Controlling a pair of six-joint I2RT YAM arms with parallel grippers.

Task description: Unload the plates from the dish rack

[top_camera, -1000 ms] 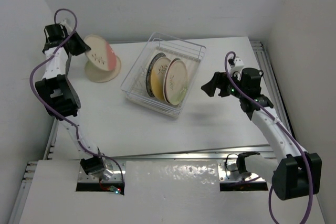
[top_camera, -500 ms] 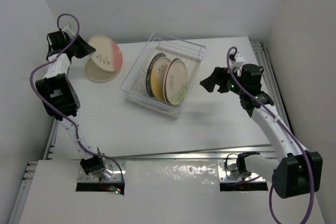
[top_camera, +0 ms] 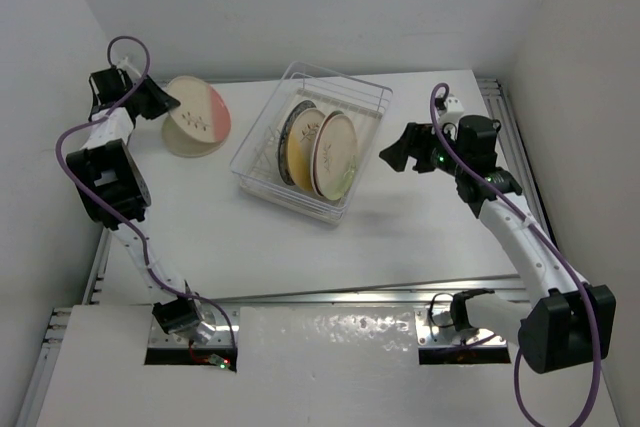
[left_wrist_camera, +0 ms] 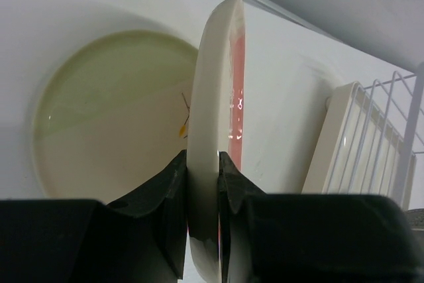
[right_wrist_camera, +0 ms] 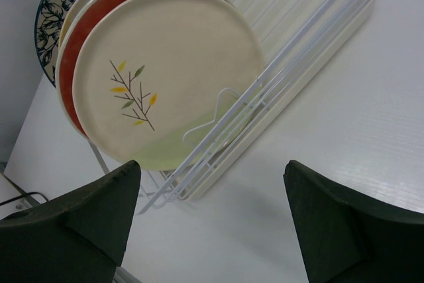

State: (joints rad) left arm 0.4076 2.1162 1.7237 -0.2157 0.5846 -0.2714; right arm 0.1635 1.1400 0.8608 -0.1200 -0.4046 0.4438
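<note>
My left gripper (top_camera: pixel 163 105) is shut on the rim of a cream plate with a pink side (top_camera: pixel 207 117), at the far left. It holds the plate tilted on edge over another cream plate (top_camera: pixel 184 146) lying flat on the table. In the left wrist view both fingers (left_wrist_camera: pixel 169 190) press the held plate (left_wrist_camera: pixel 215 97). The clear dish rack (top_camera: pixel 345 83) holds four upright plates: a sprig-patterned cream one (right_wrist_camera: pixel 172 77) in front, a red-and-teal one (right_wrist_camera: pixel 89 28), a yellow-and-cream one, and a blue-and-white one (right_wrist_camera: pixel 53 8). My right gripper (top_camera: pixel 398 155) is open just right of the rack, empty.
White walls close in the table on the left, back and right. The rack's white wire dividers (right_wrist_camera: pixel 298 51) and cream base stand between my right gripper (right_wrist_camera: pixel 212 213) and the plates. An aluminium rail (top_camera: pixel 330 297) runs along the near table edge.
The held plate has tipped lower over the flat plate. My right gripper has risen slightly and its jaws have narrowed a little.
</note>
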